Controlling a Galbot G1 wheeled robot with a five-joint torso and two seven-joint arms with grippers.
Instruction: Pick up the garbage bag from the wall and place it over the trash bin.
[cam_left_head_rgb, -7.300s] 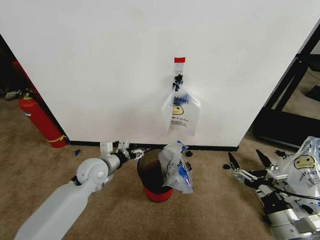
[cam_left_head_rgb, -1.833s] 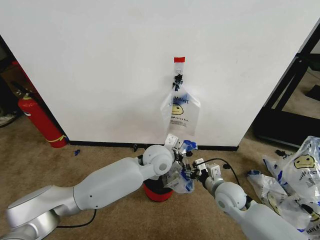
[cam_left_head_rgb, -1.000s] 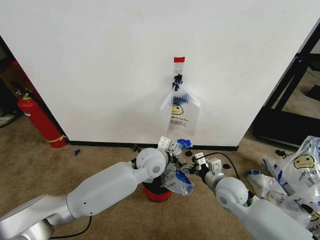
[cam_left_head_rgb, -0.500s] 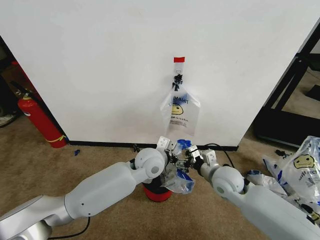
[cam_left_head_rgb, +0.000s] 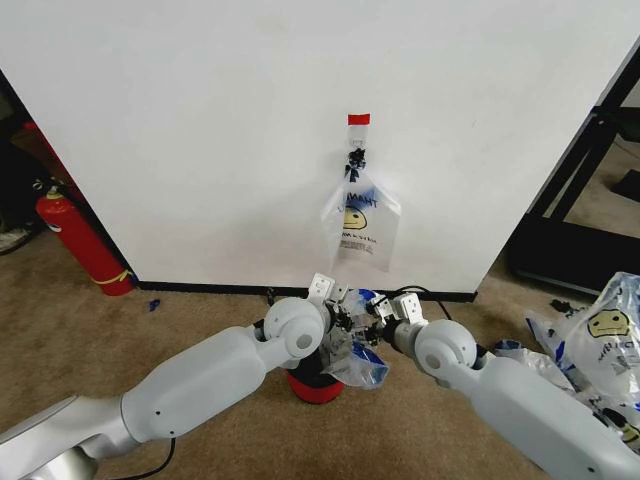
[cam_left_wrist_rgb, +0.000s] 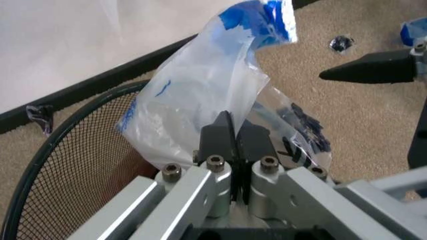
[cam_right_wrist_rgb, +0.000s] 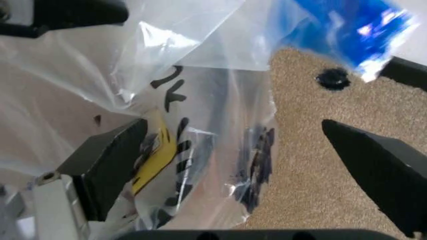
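Brown carpet below the white wall (cam_left_head_rgb: 200, 120), head view: your trash bin (cam_left_head_rgb: 312, 383) sits at bottom centre, mostly behind both arms. Garbage bag (cam_left_head_rgb: 357, 362) is bunched at the bin's rim, right side. Left gripper (cam_left_wrist_rgb: 233, 141) is pinched tight on a fold of the garbage bag above the mesh. Right gripper (cam_right_wrist_rgb: 245, 159) is spread wide, one finger against the plastic, the other over carpet. Second smiley bag (cam_left_head_rgb: 361, 222) hangs on the wall hook, upper centre.

The trash bin (cam_left_head_rgb: 312, 378) stands before the wall (cam_left_head_rgb: 200, 130), the garbage bag (cam_left_head_rgb: 355, 360) over its right rim, between left gripper (cam_left_head_rgb: 343, 318) and right gripper (cam_left_head_rgb: 378, 318). A fire extinguisher (cam_left_head_rgb: 75, 238) stands far left.
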